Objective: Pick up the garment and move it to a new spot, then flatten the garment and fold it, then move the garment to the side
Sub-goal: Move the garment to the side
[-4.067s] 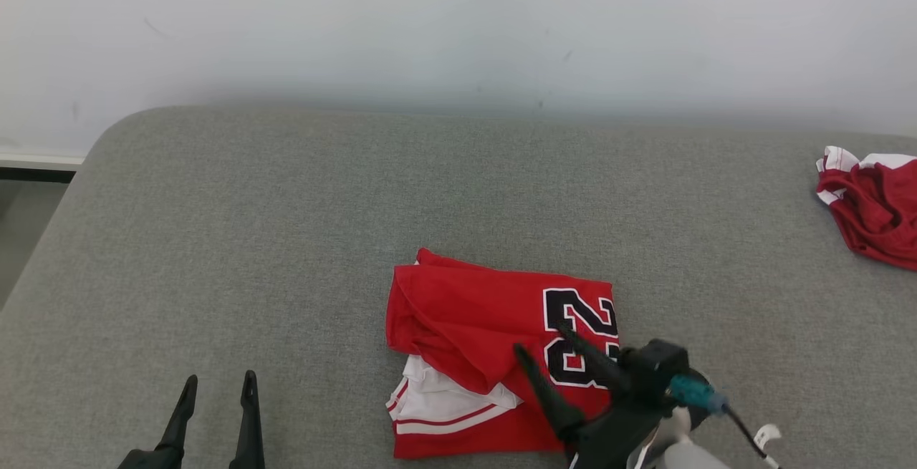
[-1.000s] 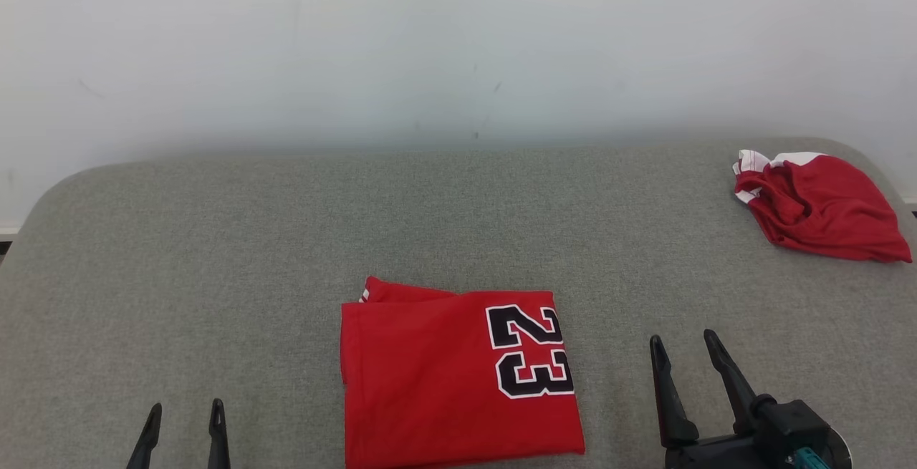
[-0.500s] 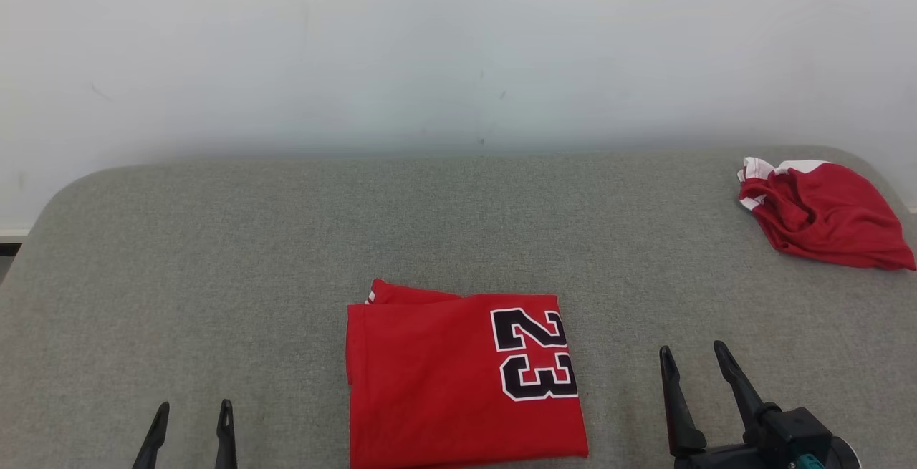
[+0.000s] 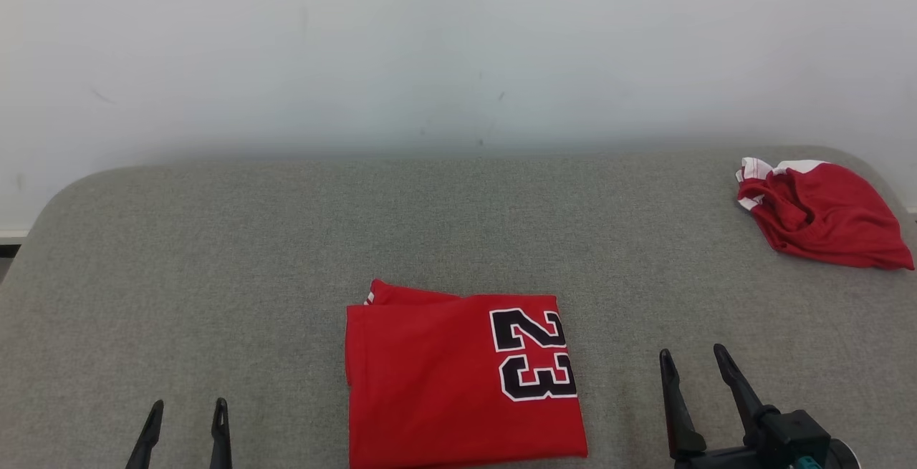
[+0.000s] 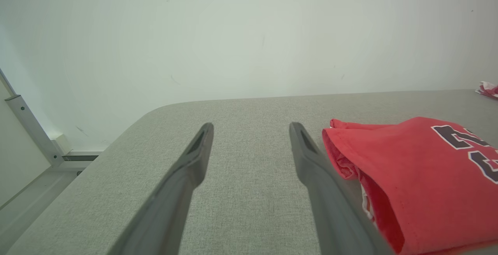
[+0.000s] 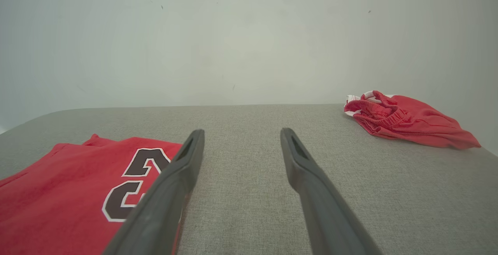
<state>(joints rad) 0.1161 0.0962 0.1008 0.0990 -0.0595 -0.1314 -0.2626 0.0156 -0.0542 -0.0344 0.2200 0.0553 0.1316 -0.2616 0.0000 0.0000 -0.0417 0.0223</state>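
Note:
The garment (image 4: 430, 390) is a red jersey with a black "23", folded into a flat rectangle near the front middle of the grey cushioned surface (image 4: 286, 240). It also lies at the right in the left wrist view (image 5: 420, 177) and at the lower left in the right wrist view (image 6: 70, 185). My left gripper (image 4: 186, 412) stands open at the lower left, well apart from the garment, with nothing between its fingers (image 5: 194, 157). My right gripper (image 4: 693, 358) is open at the lower right, beside the garment's right edge and clear of it.
A second red garment (image 4: 817, 222) with white trim lies crumpled at the far right corner of the surface, also in the right wrist view (image 6: 404, 120). A pale wall rises behind. The surface's rounded left edge drops to a floor strip (image 5: 35, 185).
About four seconds ago the right gripper was on the garment over a loose fold; the garment now lies flat and squared, and the gripper has withdrawn to its right. Nothing has moved over the last second.

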